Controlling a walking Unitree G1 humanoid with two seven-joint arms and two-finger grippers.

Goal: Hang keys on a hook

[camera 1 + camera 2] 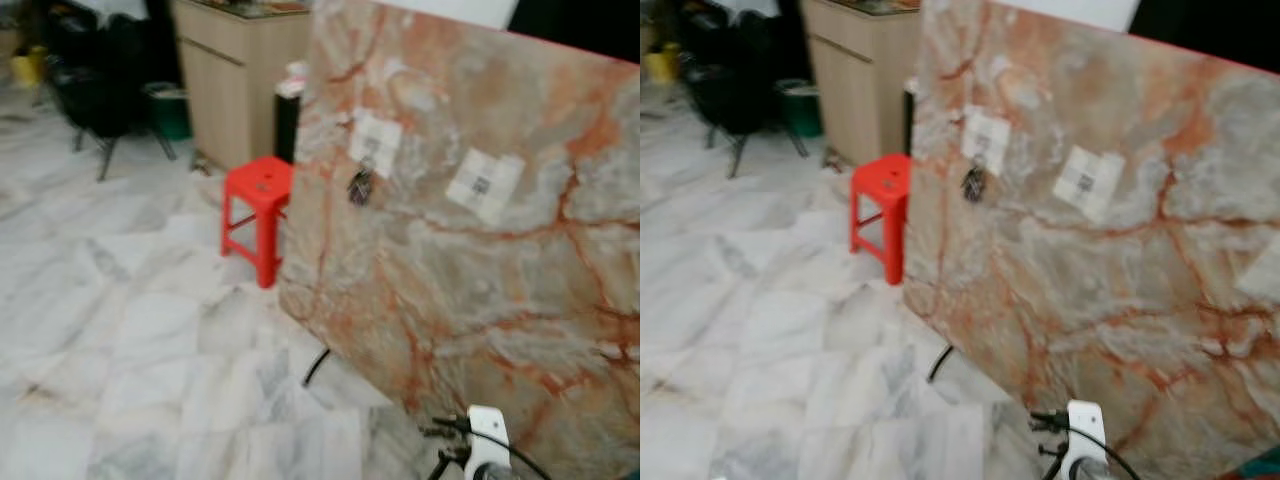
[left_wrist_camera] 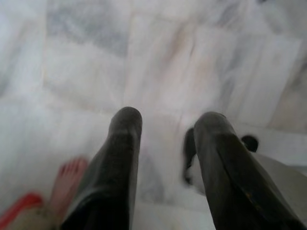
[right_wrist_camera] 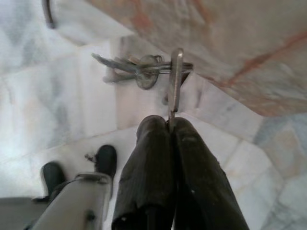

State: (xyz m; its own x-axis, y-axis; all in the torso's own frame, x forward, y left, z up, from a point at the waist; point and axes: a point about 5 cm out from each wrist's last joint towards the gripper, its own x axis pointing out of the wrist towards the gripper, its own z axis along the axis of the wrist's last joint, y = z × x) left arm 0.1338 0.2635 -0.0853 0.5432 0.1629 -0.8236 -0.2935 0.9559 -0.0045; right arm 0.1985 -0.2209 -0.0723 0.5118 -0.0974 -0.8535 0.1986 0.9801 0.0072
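A tall orange-veined marble panel (image 1: 470,250) stands on the floor ahead of me. It carries three white hook pads: the left pad (image 1: 375,142) has a dark bunch of keys (image 1: 360,187) hanging under it, and the middle pad (image 1: 484,184) shows a small dark hook. My right gripper (image 3: 170,123) is shut on a metal ring (image 3: 175,81) from which a bunch of keys (image 3: 136,72) sticks out sideways, low beside the panel's foot. These held keys (image 1: 445,432) also show at the bottom of the left eye view. My left gripper (image 2: 165,122) is open over the floor.
A red plastic stool (image 1: 260,212) stands at the panel's left edge, with a wooden cabinet (image 1: 240,70) behind it. A black chair (image 1: 100,90) and a green bin (image 1: 172,110) are further left. A black foot of the panel's stand sticks out over the floor. A person's bare foot (image 2: 67,182) is nearby.
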